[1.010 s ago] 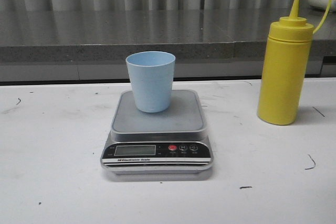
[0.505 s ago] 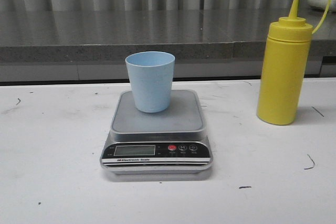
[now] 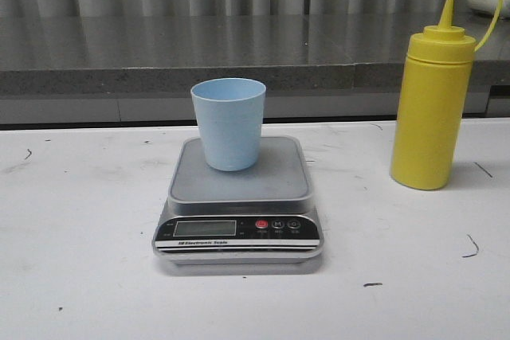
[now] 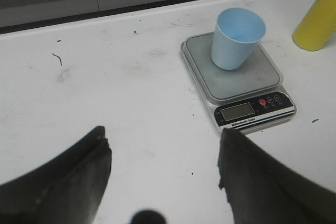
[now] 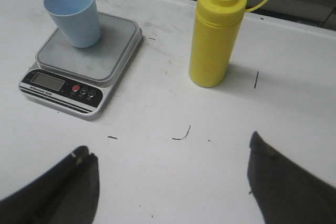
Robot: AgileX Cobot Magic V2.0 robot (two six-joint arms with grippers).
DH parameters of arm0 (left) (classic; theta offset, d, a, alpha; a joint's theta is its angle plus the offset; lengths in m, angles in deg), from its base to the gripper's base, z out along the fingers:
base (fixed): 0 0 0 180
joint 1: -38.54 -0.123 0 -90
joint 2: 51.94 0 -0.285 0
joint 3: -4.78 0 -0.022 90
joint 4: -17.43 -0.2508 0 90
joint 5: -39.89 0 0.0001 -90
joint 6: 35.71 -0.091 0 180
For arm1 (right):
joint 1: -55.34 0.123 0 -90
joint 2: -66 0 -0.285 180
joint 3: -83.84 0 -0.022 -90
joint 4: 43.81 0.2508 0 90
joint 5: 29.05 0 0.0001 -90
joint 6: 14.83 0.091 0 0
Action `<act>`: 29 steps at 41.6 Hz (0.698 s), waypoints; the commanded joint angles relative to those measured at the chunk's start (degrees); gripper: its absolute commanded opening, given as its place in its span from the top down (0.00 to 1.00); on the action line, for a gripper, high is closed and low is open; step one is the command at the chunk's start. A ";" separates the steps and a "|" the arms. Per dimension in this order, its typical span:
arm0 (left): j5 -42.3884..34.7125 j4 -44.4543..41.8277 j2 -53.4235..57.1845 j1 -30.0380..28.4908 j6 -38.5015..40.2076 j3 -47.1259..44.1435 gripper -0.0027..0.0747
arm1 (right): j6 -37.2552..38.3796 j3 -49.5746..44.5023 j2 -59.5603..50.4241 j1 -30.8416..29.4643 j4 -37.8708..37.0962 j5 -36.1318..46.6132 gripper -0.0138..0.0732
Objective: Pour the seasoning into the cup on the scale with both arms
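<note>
Three things stand on the white table (image 3: 88, 276): the scale (image 3: 238, 201) at the centre of the front view, the cup (image 3: 229, 123) upright on the rear part of its steel platform, and the yellow seasoning (image 3: 430, 101) bottle at the right of the frame, well apart from the scale. The bottle is upright, its pointed nozzle up, and a thin yellow strap (image 3: 492, 17) arcs from the cap toward the upper right corner.

The scale's black front strip faces the camera, with a grey display at its left, then one red button (image 3: 261, 224) and two dark ones beside it. The cup looks empty in both wrist views.

The table is matte white and scuffed, with small dark marks: a curved one at the lower right (image 3: 472, 248), a short dash near the bottom (image 3: 372, 284), and a faint one at the far left edge. Behind the table runs a grey speckled ledge (image 3: 159, 57), and above it a wall of pale vertical folds or ribs fills the top of the frame.

Neither arm shows in the front view. In the left wrist view the left gripper (image 4: 163, 166) has its jaws spread wide over bare table, holding nothing. In the right wrist view the right gripper (image 5: 173, 177) likewise has jaws spread and empty, the bottle and scale lying beyond them.
</note>
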 commanded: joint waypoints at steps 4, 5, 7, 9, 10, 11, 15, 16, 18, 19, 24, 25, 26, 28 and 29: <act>-3.87 0.57 -0.17 -0.07 0.49 1.54 0.40 | 0.16 1.22 0.19 0.07 0.47 4.43 0.40; -3.87 0.57 -0.17 -0.07 0.49 1.54 0.40 | 0.16 1.22 0.19 0.07 0.45 4.43 0.46; -3.87 0.57 -0.17 -0.07 0.49 1.54 0.40 | 0.16 1.22 0.19 0.07 0.45 4.45 0.57; -3.87 0.57 -0.17 -0.07 0.49 1.54 0.40 | 0.16 1.22 0.19 0.07 0.45 4.57 0.67; -3.87 0.57 -0.17 -0.07 0.49 1.54 0.40 | 0.16 1.22 0.19 0.07 0.45 4.57 0.71; -3.87 0.57 -0.17 -0.07 0.49 1.54 0.40 | 0.16 1.22 0.19 0.07 0.45 4.57 0.74; -3.87 0.57 -0.17 -0.07 0.49 1.54 0.40 | 0.16 1.22 0.19 0.07 0.41 4.45 0.86; -3.87 0.57 -0.17 -0.07 0.49 1.54 0.40 | 0.16 1.22 0.19 0.07 0.41 4.39 0.87; -3.87 0.57 -0.17 -0.07 0.49 1.54 0.40 | 0.16 1.22 0.19 0.07 0.41 4.39 0.90; -3.87 0.57 -0.17 -0.07 0.49 1.54 0.40 | 0.16 1.22 0.19 0.07 0.41 4.39 0.90; -3.87 0.57 -0.17 -0.07 0.49 1.54 0.41 | 0.16 1.22 0.19 0.07 0.41 4.39 0.91; -3.87 0.57 -0.17 -0.07 0.49 1.54 0.44 | 0.16 1.22 0.19 0.07 0.41 4.39 0.91; -3.76 0.57 -0.17 -0.07 0.49 1.54 0.47 | 0.16 1.22 0.19 0.07 0.41 4.39 0.91; -3.76 0.57 -0.17 -0.07 0.49 1.54 0.55 | 0.16 1.22 0.19 0.07 0.41 4.39 0.91; -3.76 0.57 -0.17 -0.07 0.49 1.54 0.58 | 0.16 1.22 0.19 0.07 0.41 4.39 0.91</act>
